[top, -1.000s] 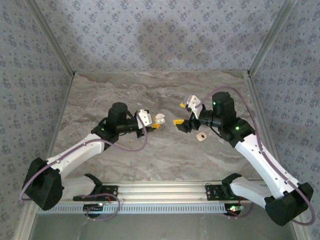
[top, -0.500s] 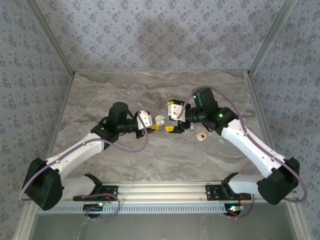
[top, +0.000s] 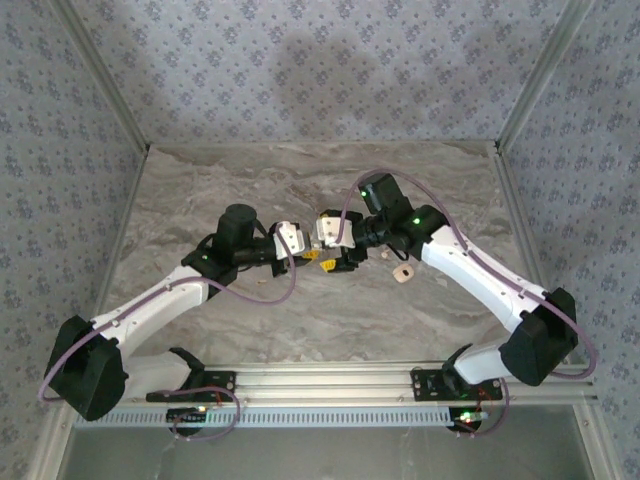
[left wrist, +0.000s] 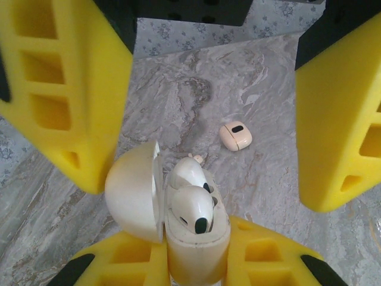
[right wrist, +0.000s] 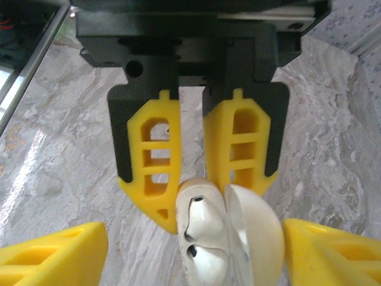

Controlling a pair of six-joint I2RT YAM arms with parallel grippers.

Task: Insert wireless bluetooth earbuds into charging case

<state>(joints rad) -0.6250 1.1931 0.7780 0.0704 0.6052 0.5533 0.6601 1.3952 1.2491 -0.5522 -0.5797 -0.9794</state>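
We logged left gripper (right wrist: 199, 196) clamped on open cream-white hinged plastic case (left wrist: 196, 247), left of small peach rounded-square piece (left wrist: 235, 136) | two white plastic earbuds (left wrist: 190, 205) seated inside | right gripper (right wrist: 194, 231) spread wide, flanking case, also left of that piece.

1) charging case (left wrist: 197, 257): cream, glossy, body upright, round lid (left wrist: 134, 190) hinged open to one side, clamped betw. left gripper (right wrist: 199, 196) fingers. 2) earbuds (left wrist: 191, 205): both white, seated side by side inside, dark spots showing.
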